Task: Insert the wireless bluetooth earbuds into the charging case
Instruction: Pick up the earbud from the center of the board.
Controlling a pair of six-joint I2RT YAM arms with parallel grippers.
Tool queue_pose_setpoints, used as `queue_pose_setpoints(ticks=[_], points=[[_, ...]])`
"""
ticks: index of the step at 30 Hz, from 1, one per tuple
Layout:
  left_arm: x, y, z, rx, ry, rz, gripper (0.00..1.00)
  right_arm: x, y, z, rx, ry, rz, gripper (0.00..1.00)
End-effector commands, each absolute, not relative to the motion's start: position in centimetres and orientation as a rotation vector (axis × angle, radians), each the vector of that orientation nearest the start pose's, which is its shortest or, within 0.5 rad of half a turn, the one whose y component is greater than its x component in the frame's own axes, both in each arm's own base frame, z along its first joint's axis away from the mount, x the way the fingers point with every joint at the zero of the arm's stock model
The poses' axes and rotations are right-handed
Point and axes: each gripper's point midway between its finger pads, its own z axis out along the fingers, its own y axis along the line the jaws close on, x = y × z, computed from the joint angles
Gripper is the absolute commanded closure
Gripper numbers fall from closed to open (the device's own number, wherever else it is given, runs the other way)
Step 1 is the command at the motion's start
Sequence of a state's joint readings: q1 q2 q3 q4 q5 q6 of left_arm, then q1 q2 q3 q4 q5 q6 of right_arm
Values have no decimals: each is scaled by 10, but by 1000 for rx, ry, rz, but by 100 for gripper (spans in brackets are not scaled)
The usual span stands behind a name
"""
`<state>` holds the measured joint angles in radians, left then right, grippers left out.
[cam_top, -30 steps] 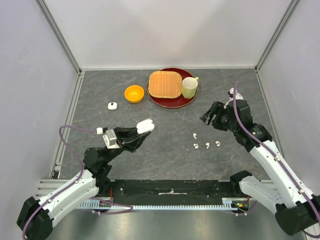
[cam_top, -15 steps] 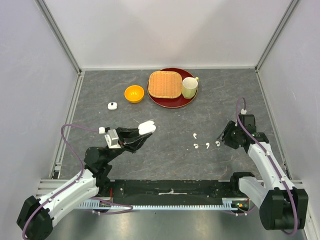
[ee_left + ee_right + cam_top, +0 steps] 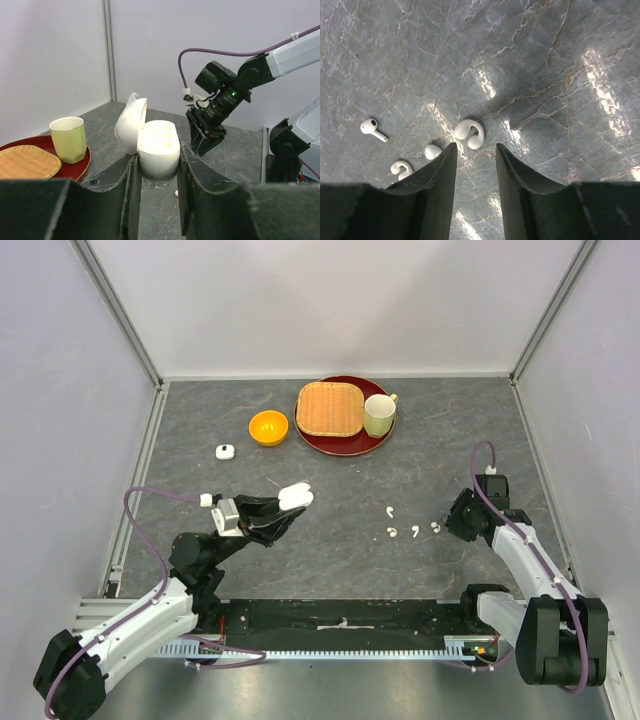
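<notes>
Brought the right gripper down and back toward its base over the last second, from up off the table to low beside the earbuds; left the other arm almost unmoved. Found the right fingers spread apart and gripping nothing. Saw the nearest earbud lying on the grey tabletop just past the tips, in line with the gap but not yet inside it. Noted a second earbud just off the left fingertip, a third earbud a little further out on that side, and a fourth earbud, with its stem in view, furthest. Well across from that hand, kept the charging case clamped in the left gripper, raised off the table, with the lid standing open. Beyond the left gripper, made out a cup and a basket on a red tray, with an orange bowl near them.

Judged the step as the pick of the nearest earbud. Called for a short advance and a small drop, enough to bracket the rounded body with both tips, then a slow, light squeeze; looked glossy and tiny, so likely to skid or pop free under a hard pinch. Needed care not to nudge the second earbud with the left finger. Called afterwards for a carry to the open case, with the stem lined up over a well.
</notes>
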<state>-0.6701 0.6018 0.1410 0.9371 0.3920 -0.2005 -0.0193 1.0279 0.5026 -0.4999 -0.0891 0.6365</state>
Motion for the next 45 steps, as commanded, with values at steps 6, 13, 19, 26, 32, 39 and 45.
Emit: queue_pose_setpoints(ticks=[6, 13, 19, 26, 32, 39, 45], points=[[167, -229, 293, 608, 968, -994, 98, 240, 26, 36, 829, 2441, 330, 58], [167, -230, 293, 606, 973, -1002, 98, 237, 30, 27, 816, 2464, 354, 60], [167, -230, 293, 603, 976, -1005, 98, 237, 34, 25, 799, 2476, 382, 60], [169, -230, 291, 600, 986, -1007, 98, 234, 38, 21, 800, 2492, 411, 60], [169, -232, 291, 598, 996, -1016, 98, 234, 40, 18, 798, 2495, 423, 62], [171, -232, 289, 590, 1006, -1020, 98, 235, 40, 17, 793, 2495, 429, 66], [172, -233, 287, 584, 1020, -1024, 98, 236, 41, 19, 782, 2488, 440, 73]])
